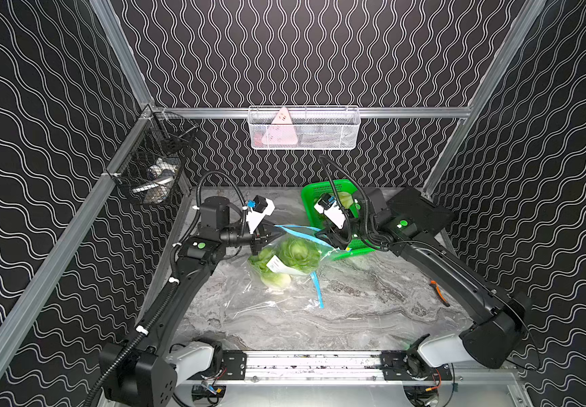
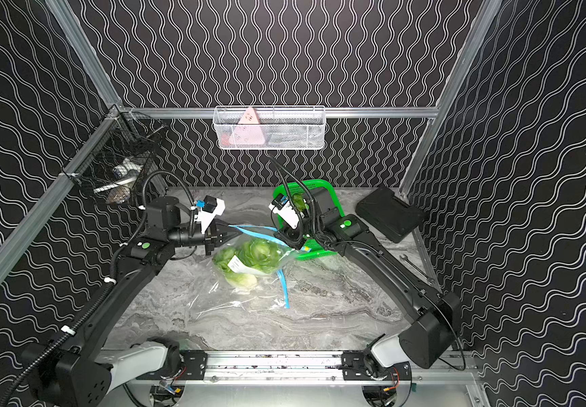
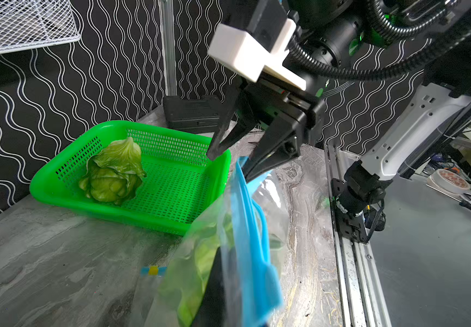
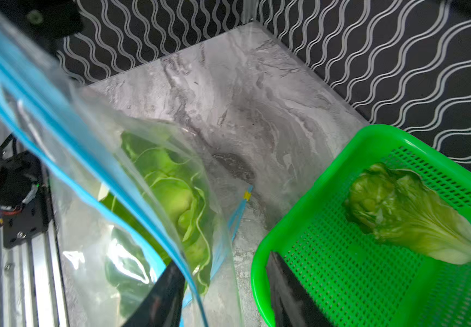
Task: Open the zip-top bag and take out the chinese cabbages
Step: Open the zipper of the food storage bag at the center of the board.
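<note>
Your chinese cabbages (image 1: 296, 253): two show inside the zip-top bag (image 1: 270, 299), mouth open, still to take out. One cabbage (image 3: 112, 172) lies in the green basket (image 3: 58, 195).
Left gripper (image 1: 278, 234): jaws clamped on the bag's blue zip strip.
Right gripper (image 3: 230, 165): jaws apart, empty, at the bag mouth.
Desk (image 1: 372, 317): grey marble. Walls are black, wavy-lined.

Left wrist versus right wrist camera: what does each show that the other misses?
Left wrist only: the right gripper, jaws apart at the blue edge of the zip-top bag, and a black case behind the green basket. Right wrist only: the bagged cabbage in sharp leaf detail. Both: the basket holding one loose cabbage, and the bag's zip strip.
</note>
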### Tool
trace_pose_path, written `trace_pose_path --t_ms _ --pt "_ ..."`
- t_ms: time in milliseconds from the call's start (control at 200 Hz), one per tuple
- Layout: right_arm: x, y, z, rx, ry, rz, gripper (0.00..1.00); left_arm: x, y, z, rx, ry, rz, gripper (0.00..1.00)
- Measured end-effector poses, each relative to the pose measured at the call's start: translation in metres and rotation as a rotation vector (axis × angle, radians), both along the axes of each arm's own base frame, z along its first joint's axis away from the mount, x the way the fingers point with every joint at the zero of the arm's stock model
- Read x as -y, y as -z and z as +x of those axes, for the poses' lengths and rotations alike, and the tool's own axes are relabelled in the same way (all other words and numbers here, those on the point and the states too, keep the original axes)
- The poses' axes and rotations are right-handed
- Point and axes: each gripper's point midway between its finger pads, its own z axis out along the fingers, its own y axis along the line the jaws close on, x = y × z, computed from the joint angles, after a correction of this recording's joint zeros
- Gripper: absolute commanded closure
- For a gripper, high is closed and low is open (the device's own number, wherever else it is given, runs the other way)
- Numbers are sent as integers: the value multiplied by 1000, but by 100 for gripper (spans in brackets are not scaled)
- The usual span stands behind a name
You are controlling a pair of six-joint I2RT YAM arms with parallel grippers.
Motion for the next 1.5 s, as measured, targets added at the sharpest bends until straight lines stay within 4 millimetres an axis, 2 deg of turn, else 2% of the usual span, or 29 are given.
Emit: trace_pose_path --t_ms 220,260,425,485,535,575,696,771,901,1071,1226,1316,1411,1501 --pt "-18 5 -23 -47 -156 -11 52 0 0 0 -3 2 -1 100" --pt "-21 6 -27 -59 -175 -13 52 0 0 0 -5 0 -2 93" --pt "-27 4 -44 -99 -253 22 52 -2 2 7 -7 -34 -4 84" --pt "-27 3 -54 -114 -281 46 59 -2 5 12 -18 -51 -3 84" --pt "-28 2 -60 -120 -298 70 68 -3 7 17 -34 -66 -1 76" --pt "-29 1 -61 -133 -293 91 74 -4 9 20 -39 -79 3 65" --pt "-33 -3 -48 -147 -228 135 100 -7 10 27 -60 -127 1 43" --pt "-31 -4 -33 -156 -152 160 100 -9 9 32 -71 -160 -5 28" --pt "-20 9 -9 -207 4 202 100 -15 7 43 -115 -239 -11 1" --pt "-3 14 11 -249 159 269 100 -28 -6 50 -111 -350 -16 0" --pt "11 12 30 -270 270 320 100 -36 -39 41 -66 -409 -55 1" --pt "18 15 34 -286 326 341 100 -46 -52 38 -55 -479 -64 1" --pt "25 15 36 -295 386 364 100 -62 -48 37 -83 -588 -63 1" --pt "33 12 36 -298 436 387 100 -79 -25 34 -160 -705 -49 1"
